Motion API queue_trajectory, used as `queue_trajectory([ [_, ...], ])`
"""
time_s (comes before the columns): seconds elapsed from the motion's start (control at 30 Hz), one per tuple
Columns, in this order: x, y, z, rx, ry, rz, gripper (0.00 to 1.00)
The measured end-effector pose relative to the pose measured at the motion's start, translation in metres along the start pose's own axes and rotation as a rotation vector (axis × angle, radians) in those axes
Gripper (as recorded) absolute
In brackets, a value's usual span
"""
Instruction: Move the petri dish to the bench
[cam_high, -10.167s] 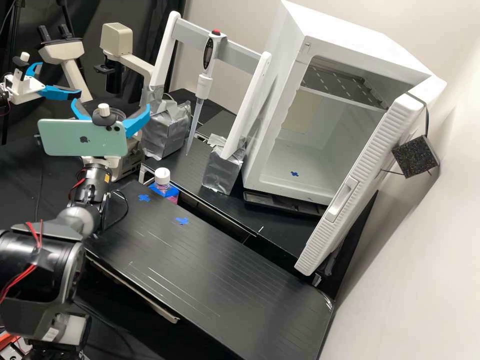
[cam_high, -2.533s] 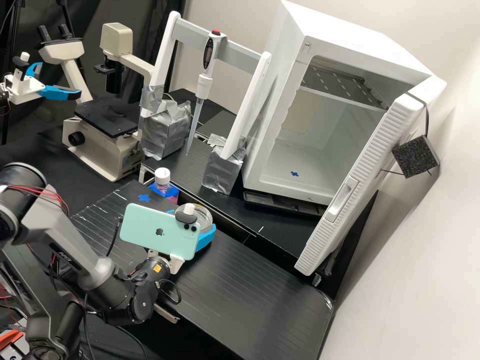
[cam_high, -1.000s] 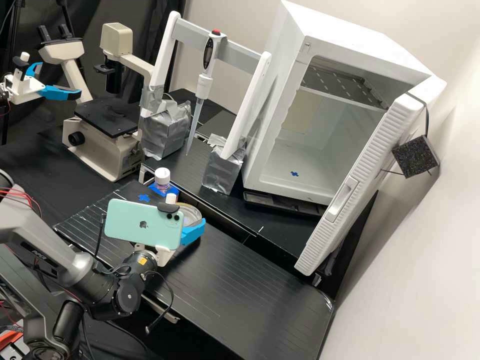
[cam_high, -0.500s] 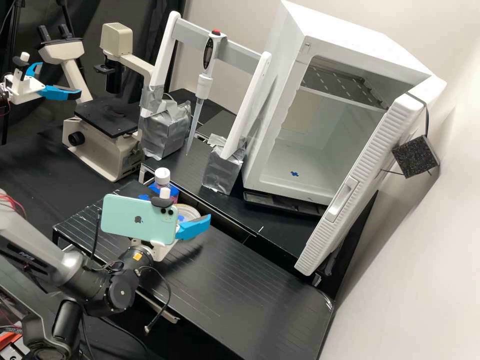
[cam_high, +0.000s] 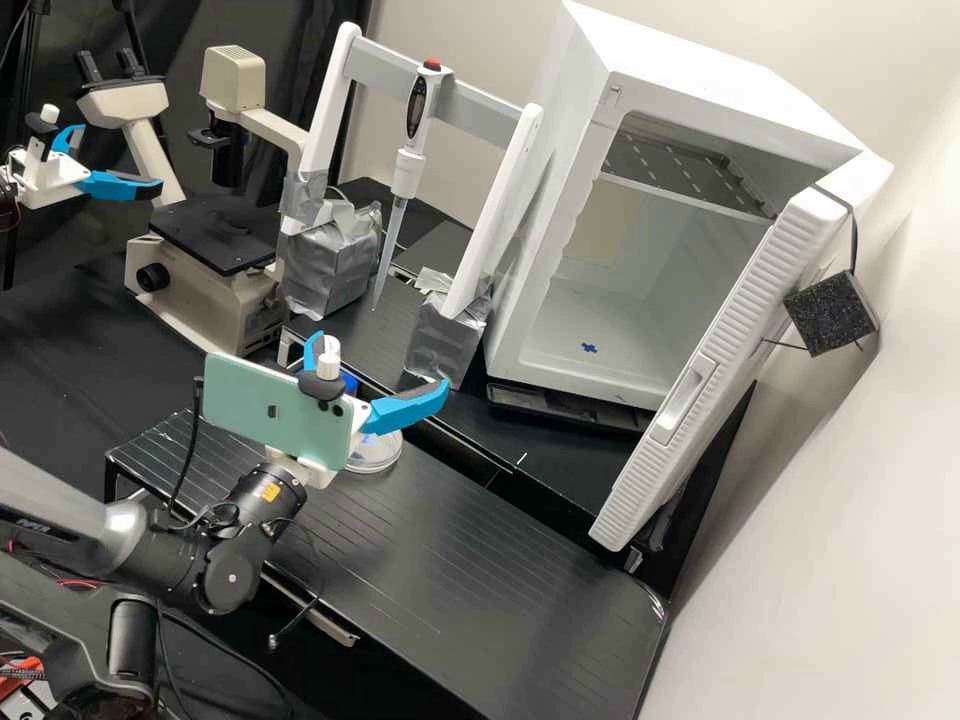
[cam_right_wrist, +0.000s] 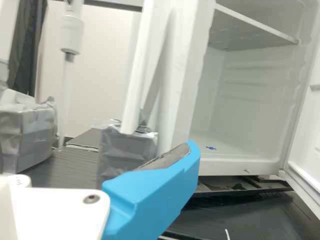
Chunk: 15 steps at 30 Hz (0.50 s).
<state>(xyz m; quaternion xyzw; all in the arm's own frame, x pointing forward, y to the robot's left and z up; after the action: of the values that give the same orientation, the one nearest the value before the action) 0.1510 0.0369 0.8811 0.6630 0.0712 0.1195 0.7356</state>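
Findings at the counter (cam_high: 490, 540): the petri dish (cam_high: 376, 456) lies flat on its black top, partly screened by the phone (cam_high: 275, 405) mounted on the arm (cam_high: 60, 510). The tool (cam_high: 382, 358) is positioned above the dish, its blue fingers (cam_high: 408, 405) spread well apart, with nothing held between them.

Step in hand: judged to be withdrawal after release, the placing itself appearing complete. The next move calls for lifting the tool clear and drawing it back without a lateral sweep, since a low fingertip could catch the rim and shift the dish. (Clear plastic of this kind would likely slide at a light knock.)

Markings: a logo is present on the phone's back and lettering on the arm; neither is transcribed here. A blue tape cross (cam_high: 589, 347), bearing no visible writing, marks the floor of the incubator (cam_high: 640, 240), whose door (cam_high: 720, 370) stands open. A pipette (cam_high: 405, 170) hangs upright on the white stand (cam_high: 490, 215), well apart from the dish.
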Motion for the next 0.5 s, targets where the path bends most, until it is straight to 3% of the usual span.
queue_trajectory([
  [0.4, 0.023, 0.022, -0.007, 0.063, 0.077, 0.101, 1.00],
  [0.5, 0.029, 0.020, -0.015, 0.114, 0.116, 0.116, 1.00],
])
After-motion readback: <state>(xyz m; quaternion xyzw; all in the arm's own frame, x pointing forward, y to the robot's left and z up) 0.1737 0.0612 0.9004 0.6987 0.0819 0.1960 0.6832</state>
